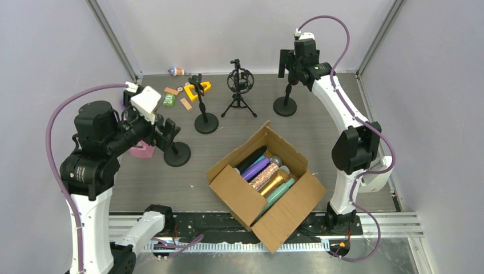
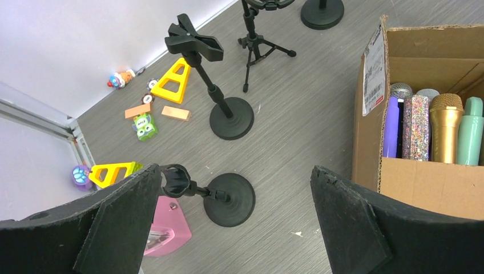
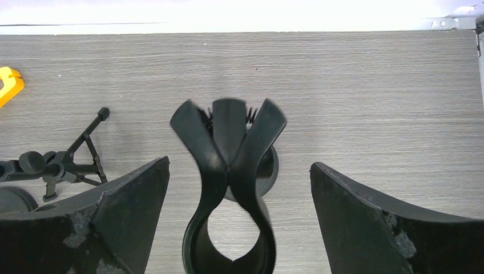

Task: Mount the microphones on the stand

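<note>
Black clip [image 3: 228, 165] between spread right fingers [image 3: 371, 228], ungrasped; stand [image 2: 229, 200] beyond released left fingers [image 2: 114, 222]; boxed microphones [image 2: 428, 128] to their right.

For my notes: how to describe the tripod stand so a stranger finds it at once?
Look beyond the open cardboard box, toward the back wall. Of the four black stands, the tripod stand alone has three thin legs, not a round base.

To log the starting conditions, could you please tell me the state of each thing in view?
Left gripper: open, empty.
Right gripper: open, empty.
Cardboard box: open, flaps out.
Microphones: lying in the box.
Left stand: upright, holder empty.
Middle stand: upright, clip empty.
Tripod stand: standing, mount empty.
Right stand: upright, clip empty.
</note>
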Robot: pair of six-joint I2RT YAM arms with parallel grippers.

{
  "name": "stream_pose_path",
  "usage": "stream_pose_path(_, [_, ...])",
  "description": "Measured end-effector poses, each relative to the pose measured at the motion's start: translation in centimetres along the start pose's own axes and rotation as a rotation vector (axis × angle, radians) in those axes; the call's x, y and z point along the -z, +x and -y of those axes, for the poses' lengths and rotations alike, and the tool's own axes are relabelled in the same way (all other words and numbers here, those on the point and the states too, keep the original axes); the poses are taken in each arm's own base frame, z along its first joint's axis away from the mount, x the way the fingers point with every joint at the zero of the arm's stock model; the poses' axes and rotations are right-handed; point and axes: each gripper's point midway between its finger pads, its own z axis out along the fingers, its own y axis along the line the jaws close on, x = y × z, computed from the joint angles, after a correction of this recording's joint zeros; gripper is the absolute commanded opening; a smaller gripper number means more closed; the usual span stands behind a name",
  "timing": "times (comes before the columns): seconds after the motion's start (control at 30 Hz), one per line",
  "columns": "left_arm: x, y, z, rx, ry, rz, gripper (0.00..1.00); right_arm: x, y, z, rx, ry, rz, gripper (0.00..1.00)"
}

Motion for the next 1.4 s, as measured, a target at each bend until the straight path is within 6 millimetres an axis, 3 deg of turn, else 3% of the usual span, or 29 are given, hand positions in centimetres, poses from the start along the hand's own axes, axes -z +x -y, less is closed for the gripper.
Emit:
stream_pose_path(0.17, [0.2, 0.1, 0.2, -0.010, 0.005, 0.003, 1.00, 1.5, -1.2, 0.7, -0.020, 0.027, 0.023, 0.95])
stream_pose_path(0.23, [0.3, 0.2, 0.3, -0.016, 0.009, 0.001, 1.00, 3.6, -2.3, 1.2, -0.044, 0.028, 0.061, 0.95])
stream_pose_path(0.33, [0.3, 0.4, 0.4, -0.019, 0.014, -0.005, 1.00, 8.5, -3.8, 1.7, -0.089, 0.001, 0.126, 0.95])
stream_pose_path(0.4, [0.4, 0.5, 0.6, -0.020, 0.023, -0.006, 1.00, 13.0, -5.4, 1.6, -0.120, -0.039, 0.207, 0.95])
stream_pose_path(0.5, [0.4, 0.7, 1.2, -0.025, 0.051, -0.006, 1.00, 18.3, -5.4, -0.5, -0.116, -0.125, 0.283, 0.95])
stream_pose_path(0.57, [0.4, 1.0, 1.8, -0.034, 0.081, -0.005, 0.99, 20.7, -3.5, -3.4, -0.084, -0.216, 0.285, 0.95])
stream_pose_path(0.63, [0.3, 1.5, 2.4, -0.032, 0.114, -0.008, 0.99, 21.9, 0.1, -6.1, -0.032, -0.302, 0.237, 0.95])
stream_pose_path(0.7, [0.0, 2.2, 3.3, -0.018, 0.163, -0.020, 1.00, 22.0, 4.4, -7.9, 0.029, -0.353, 0.157, 0.95])
stream_pose_path(0.77, [-0.5, 3.2, 4.5, 0.009, 0.232, -0.040, 1.00, 21.1, 8.7, -8.4, 0.086, -0.369, 0.061, 0.95])
stream_pose_path(0.9, [-2.0, 6.6, 7.5, 0.095, 0.400, -0.122, 1.00, 20.0, 14.7, -7.4, 0.167, -0.355, -0.091, 0.95])
stream_pose_path(1.0, [-3.1, 9.7, 9.6, 0.134, 0.498, -0.210, 1.00, 20.4, 16.6, -6.5, 0.186, -0.353, -0.124, 0.95])
stream_pose_path(1.07, [-3.6, 10.7, 10.9, 0.133, 0.561, -0.253, 1.00, 21.1, 17.0, -6.0, 0.182, -0.362, -0.114, 0.95])
stream_pose_path(1.3, [-5.1, 10.1, 14.3, 0.051, 0.707, -0.255, 0.99, 22.9, 17.8, -4.9, 0.156, -0.384, -0.092, 0.99])
stream_pose_path(1.4, [-6.3, 9.8, 15.2, 0.035, 0.734, -0.258, 1.00, 22.7, 19.1, -4.5, 0.165, -0.371, -0.125, 0.91])
